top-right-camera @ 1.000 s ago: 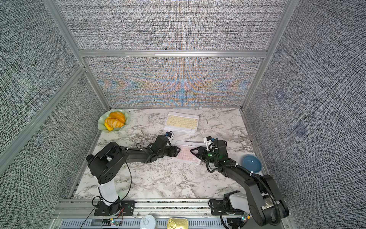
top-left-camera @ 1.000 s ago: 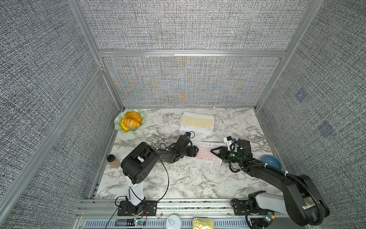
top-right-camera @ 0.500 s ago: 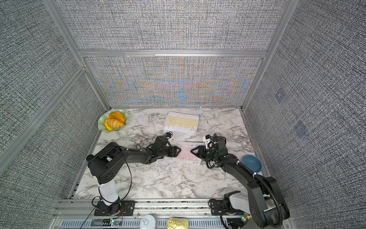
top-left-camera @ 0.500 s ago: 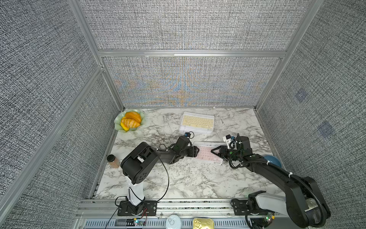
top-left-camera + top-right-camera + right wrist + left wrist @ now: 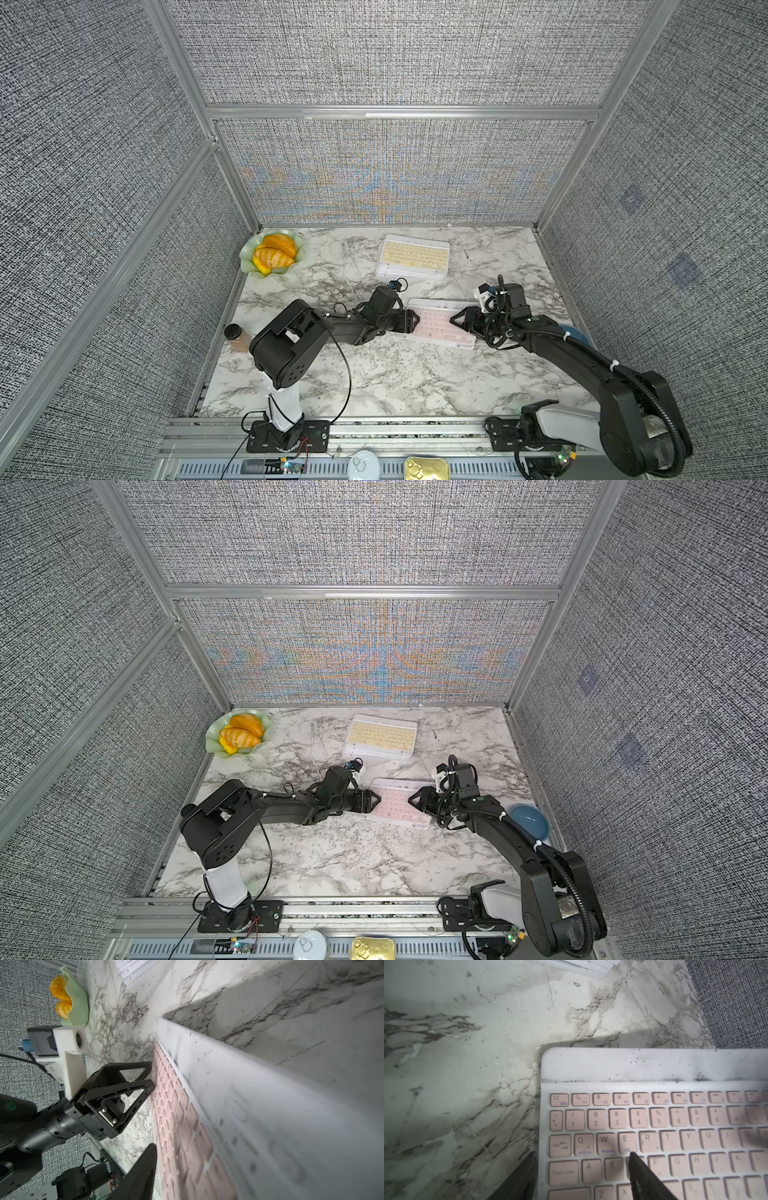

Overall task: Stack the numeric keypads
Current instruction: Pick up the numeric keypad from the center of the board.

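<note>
I see open marble (image 5: 395, 374) across the lower part of the table in both top views, a wide lane for either arm. Mid-frame is blocked: the pink keypad (image 5: 436, 328) spans between the left gripper (image 5: 417, 322) and right gripper (image 5: 453, 321). Just above it sits the yellow-topped keypad stack (image 5: 413, 257), leaving only a narrow strip. The edges are guarded by the fruit dish (image 5: 270, 255) upper left, brown bottle (image 5: 235, 334) left, blue bowl (image 5: 530, 820) right
</note>
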Motion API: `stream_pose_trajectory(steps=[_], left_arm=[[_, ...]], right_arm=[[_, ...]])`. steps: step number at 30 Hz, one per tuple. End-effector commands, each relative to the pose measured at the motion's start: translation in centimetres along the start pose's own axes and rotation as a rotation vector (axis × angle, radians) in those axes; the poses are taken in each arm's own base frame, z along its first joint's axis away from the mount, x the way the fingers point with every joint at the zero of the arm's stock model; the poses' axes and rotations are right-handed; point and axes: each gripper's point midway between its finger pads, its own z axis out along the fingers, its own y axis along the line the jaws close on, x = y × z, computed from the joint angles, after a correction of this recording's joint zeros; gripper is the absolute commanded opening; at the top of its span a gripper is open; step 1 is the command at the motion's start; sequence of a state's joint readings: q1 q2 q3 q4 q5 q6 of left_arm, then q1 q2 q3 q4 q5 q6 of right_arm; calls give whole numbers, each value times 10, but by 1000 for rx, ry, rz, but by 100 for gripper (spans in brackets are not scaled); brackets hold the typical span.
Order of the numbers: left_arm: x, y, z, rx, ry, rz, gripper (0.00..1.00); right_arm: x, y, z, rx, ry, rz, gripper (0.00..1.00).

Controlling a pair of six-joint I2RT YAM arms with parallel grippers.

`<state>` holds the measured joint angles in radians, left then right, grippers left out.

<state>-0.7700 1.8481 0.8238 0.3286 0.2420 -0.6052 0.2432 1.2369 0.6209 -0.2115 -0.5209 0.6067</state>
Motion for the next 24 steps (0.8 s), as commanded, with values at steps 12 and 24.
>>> stream_pose_trajectory(steps=[12, 24], left_arm=[[71, 32, -6, -120, 280, -105, 70], [70, 32, -6, -124, 279, -99, 70]], right_arm=[[-1, -17, -10, 99, 20, 0, 52], [0, -12, -18, 37, 21, 64, 50]])
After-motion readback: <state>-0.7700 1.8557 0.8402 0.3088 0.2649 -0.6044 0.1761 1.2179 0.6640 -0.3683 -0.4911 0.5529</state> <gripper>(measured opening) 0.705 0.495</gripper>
